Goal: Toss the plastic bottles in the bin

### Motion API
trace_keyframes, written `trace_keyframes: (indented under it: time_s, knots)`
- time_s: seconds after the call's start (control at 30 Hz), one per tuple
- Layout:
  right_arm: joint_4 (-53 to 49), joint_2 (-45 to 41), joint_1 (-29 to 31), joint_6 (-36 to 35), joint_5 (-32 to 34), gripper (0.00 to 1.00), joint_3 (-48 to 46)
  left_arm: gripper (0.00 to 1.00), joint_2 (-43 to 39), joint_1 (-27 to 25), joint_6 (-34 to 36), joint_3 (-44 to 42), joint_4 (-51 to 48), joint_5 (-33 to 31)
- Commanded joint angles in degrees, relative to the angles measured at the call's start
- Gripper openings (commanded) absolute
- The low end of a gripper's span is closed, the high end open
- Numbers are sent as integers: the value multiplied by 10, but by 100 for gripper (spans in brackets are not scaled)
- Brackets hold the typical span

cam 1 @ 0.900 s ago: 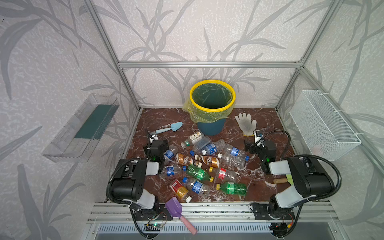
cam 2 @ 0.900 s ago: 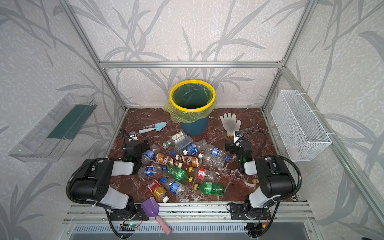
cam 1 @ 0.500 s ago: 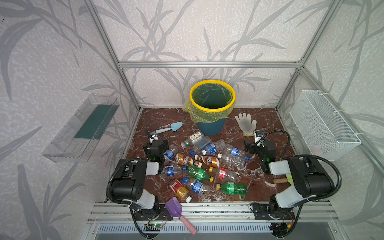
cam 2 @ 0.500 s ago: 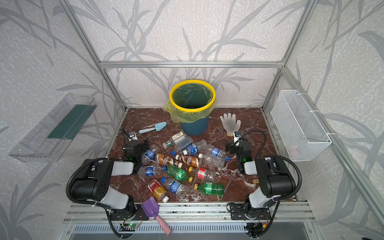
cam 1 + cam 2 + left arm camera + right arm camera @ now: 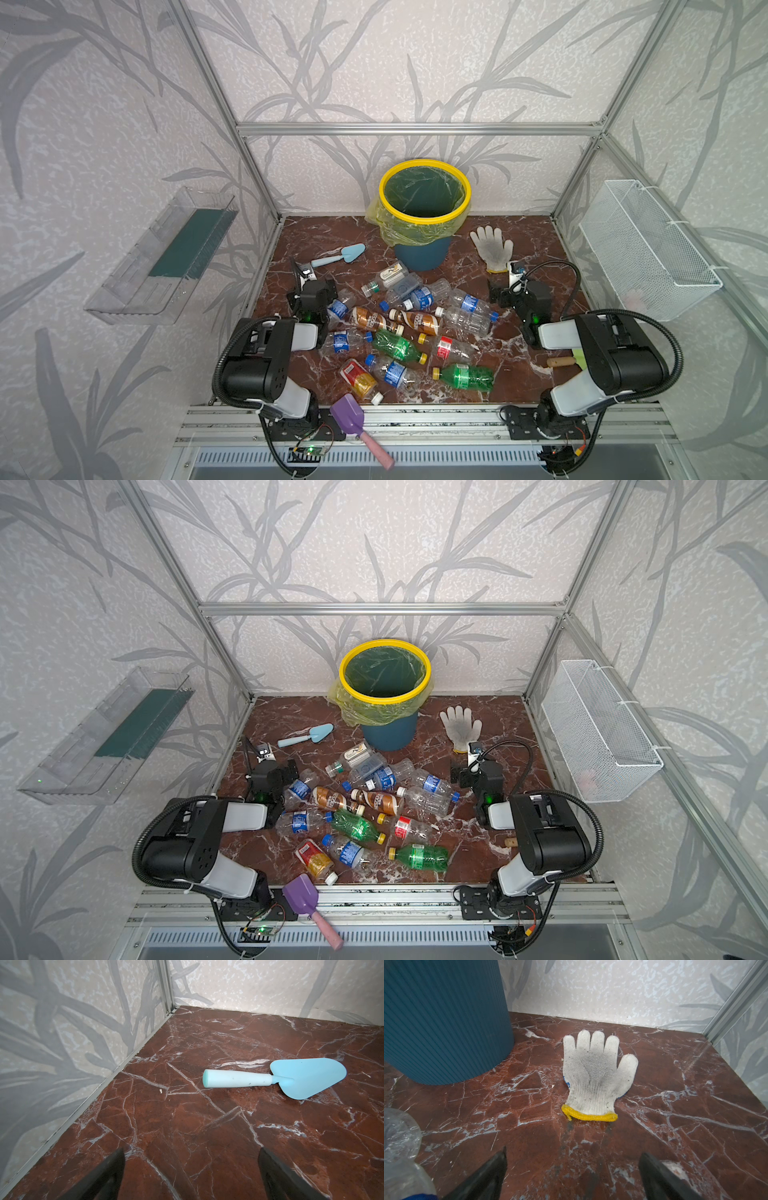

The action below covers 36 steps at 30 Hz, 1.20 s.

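Plastic bottles (image 5: 395,347) btwn L tool (image 5: 191,1149), R tool (image 5: 572,1153).

The bin (image 5: 419,257) is teal, yellow-rimmed; the trowel (image 5: 307,1077) light blue; the glove (image 5: 593,1072) white, perhaps grey-smudged.

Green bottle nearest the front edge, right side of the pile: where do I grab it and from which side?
I'd take the green bottle across its labelled middle, right hand coming straight down from above, jaws across its length. It lies flat on its side, close in front of the red-labelled bottle, with bare table along its front side.
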Motion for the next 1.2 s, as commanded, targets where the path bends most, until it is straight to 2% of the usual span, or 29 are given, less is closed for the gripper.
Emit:
trace_keyframes:
  time_s: [0.0, 0.33, 0.43, 0.47, 0.5, 0.6, 0.7, 0.77, 0.8, 0.87, 1.03, 1.17]
  knots:
    - [3, -2, 1, -4, 1, 99, 11, 99, -5, 3, 9, 11, 5, 2]
    - [3, -1, -6, 4, -7, 99, 12, 99, -6, 8, 6, 13, 0, 11]
    - [7, -34, -5, 4, -4, 91, -3, 96, -22, 7, 10, 9, 16, -3]
    - [-33, -72, -5, 8, 13, 90, 0, 96, -52, 6, 11, 22, -26, -11]
    - [-108, -122, -4, 23, 40, 90, 17, 96, -97, 6, -1, 59, -151, -19]
    - [-402, -220, -8, 120, 105, 87, 134, 97, -168, 10, -84, 188, -410, -68]
    - [-575, -241, -7, 190, 86, 85, 238, 90, -203, 9, -144, 292, -569, -55]
    - [-648, -244, -5, 193, 69, 85, 288, 88, -219, 9, -190, 360, -685, -35]
    - [-686, -243, 0, 275, 37, 77, 303, 87, -227, 9, -204, 389, -738, -11]
    - [-765, -243, 22, 321, 18, 74, 336, 83, -246, 8, -221, 424, -818, 47]
    - [-944, -269, 151, 374, 48, 70, 376, 79, -332, 3, -259, 402, -933, 198]
    - [-1032, -322, 274, 397, 103, 68, 362, 77, -406, -12, -311, 354, -1012, 250]
